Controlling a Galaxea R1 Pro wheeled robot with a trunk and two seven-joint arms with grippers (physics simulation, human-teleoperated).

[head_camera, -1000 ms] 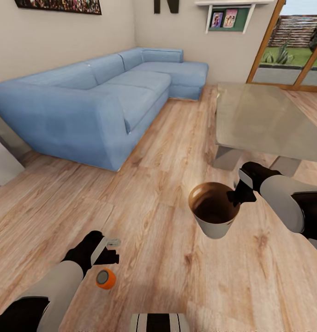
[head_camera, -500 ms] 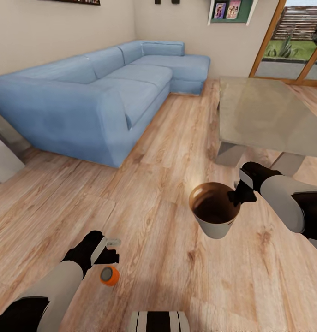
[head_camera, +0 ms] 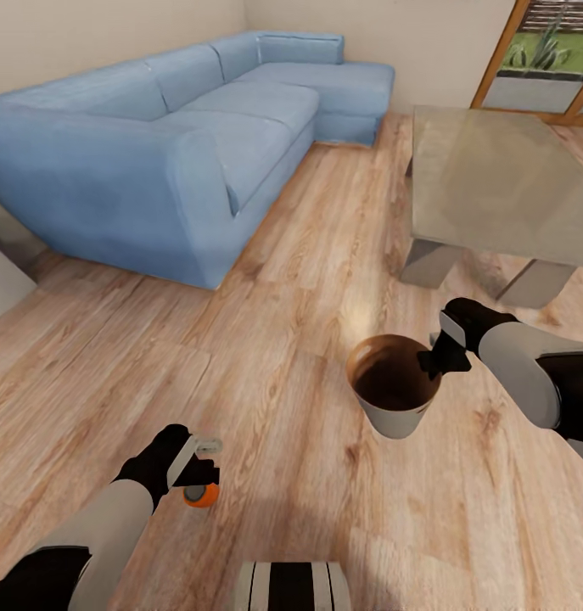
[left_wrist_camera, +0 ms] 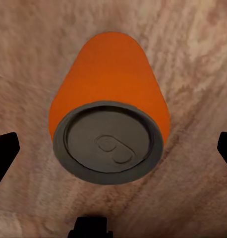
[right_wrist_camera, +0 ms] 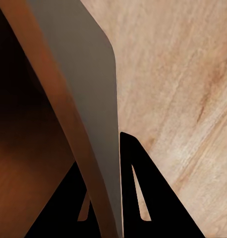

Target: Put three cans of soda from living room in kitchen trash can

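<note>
Wood floor [head_camera: 308,255]: L claw [head_camera: 204,462] over orange can [head_camera: 200,495].

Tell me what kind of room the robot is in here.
Most likely a living room: a big blue corner sofa sits by a glass table on a light wood floor, with a glazed door to a garden.

Living room with a pale wood floor, blue sofa and glass table

A light plank floor [head_camera: 308,255] spreads under both arms; ahead of the left gripper stands a big blue corner sofa [head_camera: 172,127] against a cream wall [head_camera: 87,34]. Beyond the right gripper is a glass-topped table [head_camera: 495,187] on grey legs, and farther off a wood-framed glass door [head_camera: 541,55] opens on sunlit greenery.
</note>
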